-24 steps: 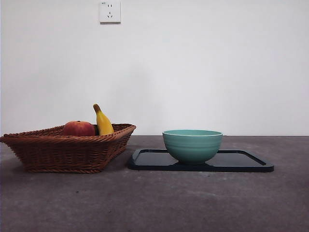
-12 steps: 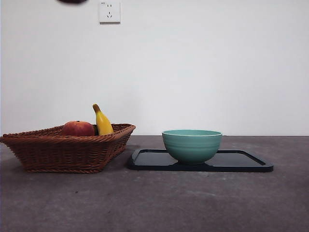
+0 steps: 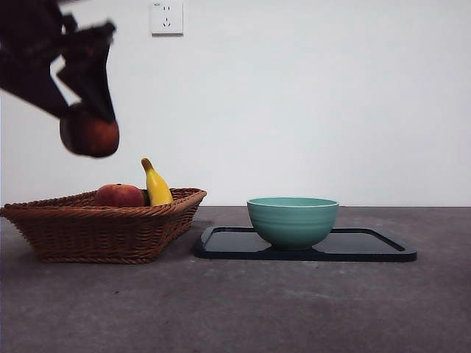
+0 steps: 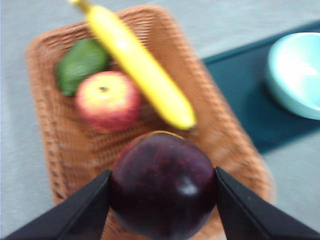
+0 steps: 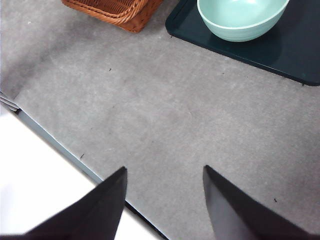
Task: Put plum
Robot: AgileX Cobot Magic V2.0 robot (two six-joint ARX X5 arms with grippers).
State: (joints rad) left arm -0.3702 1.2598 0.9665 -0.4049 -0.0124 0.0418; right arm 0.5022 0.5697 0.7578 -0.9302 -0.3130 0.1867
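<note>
My left gripper point(image 3: 88, 136) is shut on the plum point(image 3: 90, 134), a glossy dark purple-maroon round fruit, and holds it in the air above the wicker basket point(image 3: 103, 224). In the left wrist view the plum point(image 4: 162, 185) sits between the two black jaws, over the basket point(image 4: 55, 135). My right gripper point(image 5: 165, 200) is open and empty above bare grey table, near its front edge.
The basket holds a red-orange peach-like fruit point(image 3: 119, 195), a yellow banana point(image 3: 157, 185) and a green fruit point(image 4: 82, 62). A teal bowl point(image 3: 293, 220) stands on a dark tray point(image 3: 368, 246) to the right of the basket. A wall socket point(image 3: 167, 18) is behind.
My left arm has come down into the front view from the top left, carrying the plum to a spot above the basket. The other things have not moved.
</note>
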